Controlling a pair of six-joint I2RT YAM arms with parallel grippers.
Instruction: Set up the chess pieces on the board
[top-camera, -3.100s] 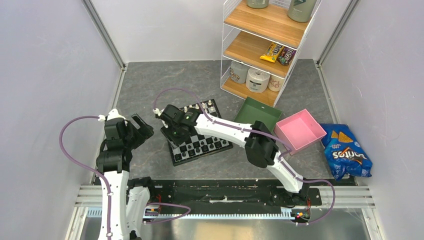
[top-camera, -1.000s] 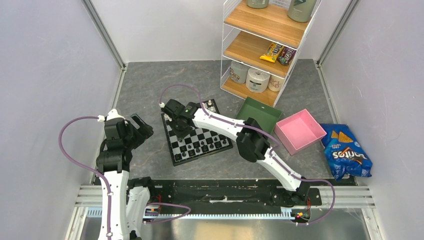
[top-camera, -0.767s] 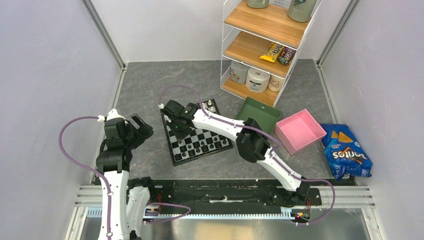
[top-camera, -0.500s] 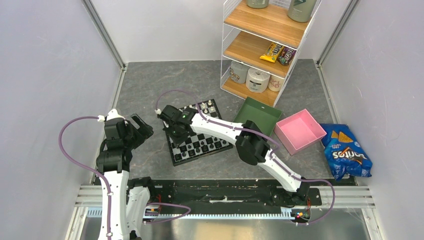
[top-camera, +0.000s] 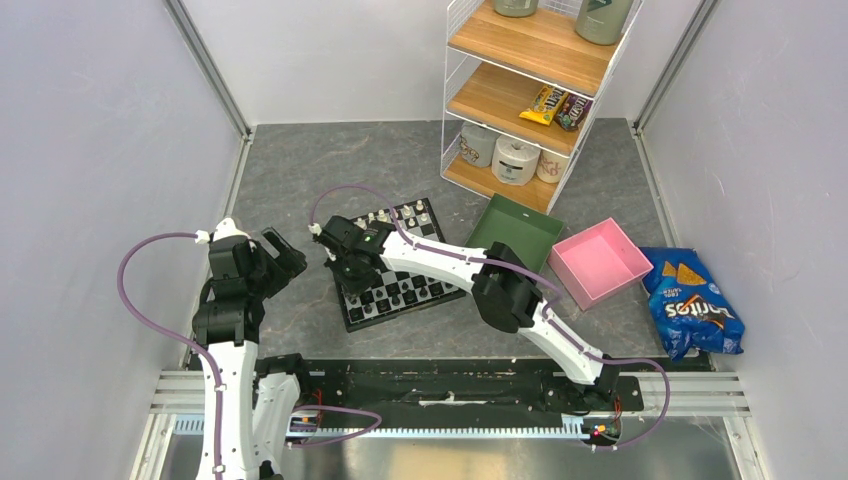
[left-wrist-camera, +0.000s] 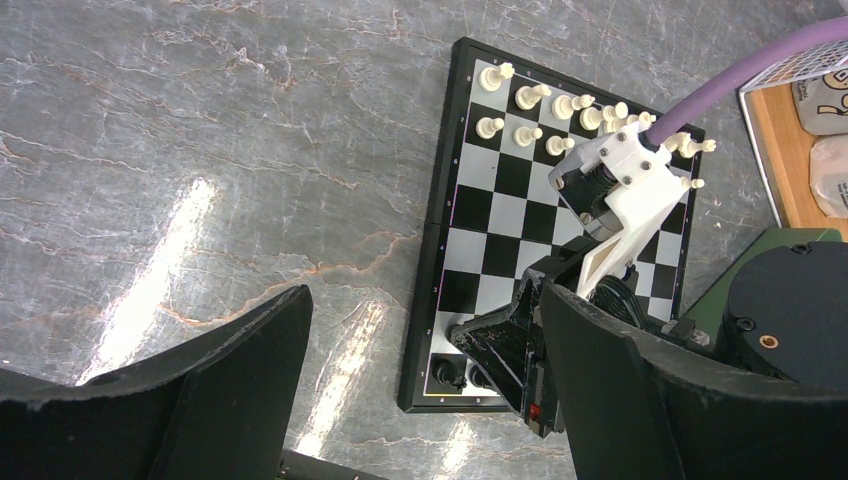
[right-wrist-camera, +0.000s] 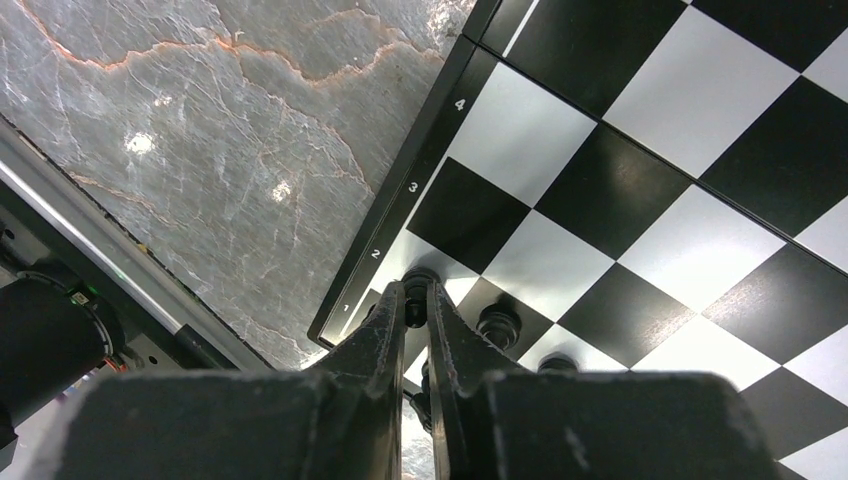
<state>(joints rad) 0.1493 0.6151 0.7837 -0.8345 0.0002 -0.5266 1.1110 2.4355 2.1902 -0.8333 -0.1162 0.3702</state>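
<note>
My right gripper (right-wrist-camera: 418, 302) is shut beside a black piece (right-wrist-camera: 416, 288), at the board's (right-wrist-camera: 520, 135) near-left corner. I'd lower a piece straight, centred, clear of neighbouring pieces (right-wrist-camera: 498, 320). Left gripper (left-wrist-camera: 422, 300) hangs wide apart, empty.

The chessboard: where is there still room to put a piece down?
The middle rows of the board are bare, between the white pieces at the far edge and the black pieces at the near edge. Both end rows are crowded, and the right gripper is shut beside a black piece by the near-left corner.
</note>
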